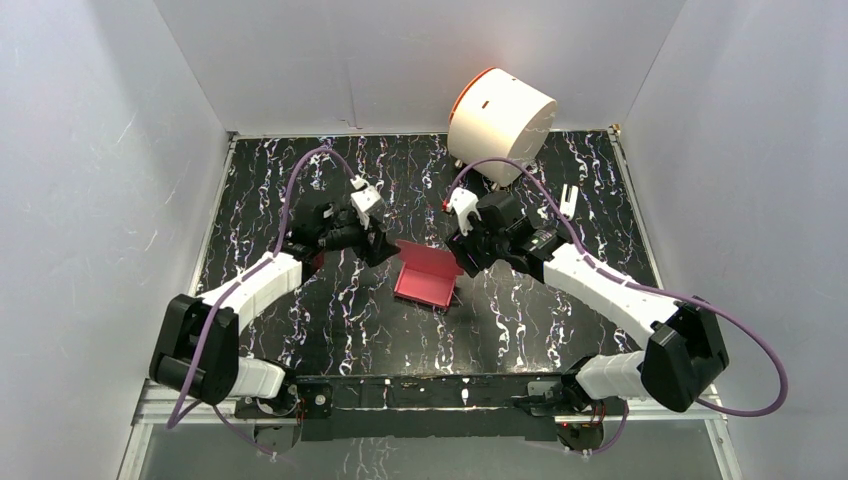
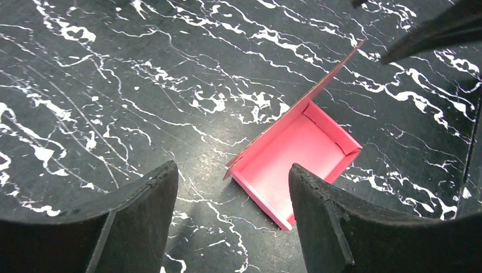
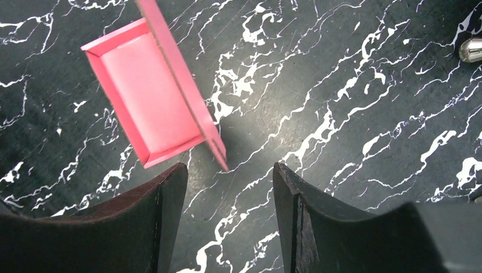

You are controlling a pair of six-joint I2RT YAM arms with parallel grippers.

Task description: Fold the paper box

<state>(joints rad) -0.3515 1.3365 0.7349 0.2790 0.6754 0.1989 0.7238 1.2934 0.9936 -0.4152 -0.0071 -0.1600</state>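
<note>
The pink-red paper box [image 1: 425,274] lies on the black marbled table between both arms, a shallow tray with low walls and its lid flap standing up along one long side. My left gripper [image 1: 385,247] hovers just left of it, open, with nothing between its fingers; in the left wrist view the paper box [image 2: 295,159] shows beyond the left gripper [image 2: 233,173]. Just right of the box my right gripper [image 1: 462,262] is open and empty. The right wrist view shows the paper box [image 3: 150,94] with the raised flap's corner just ahead of the right gripper [image 3: 230,170].
A large white cylinder with an orange rim [image 1: 500,122] lies tipped at the back of the table. White walls enclose the table on three sides. A small metal piece [image 3: 470,50] sits at the right edge of the right wrist view.
</note>
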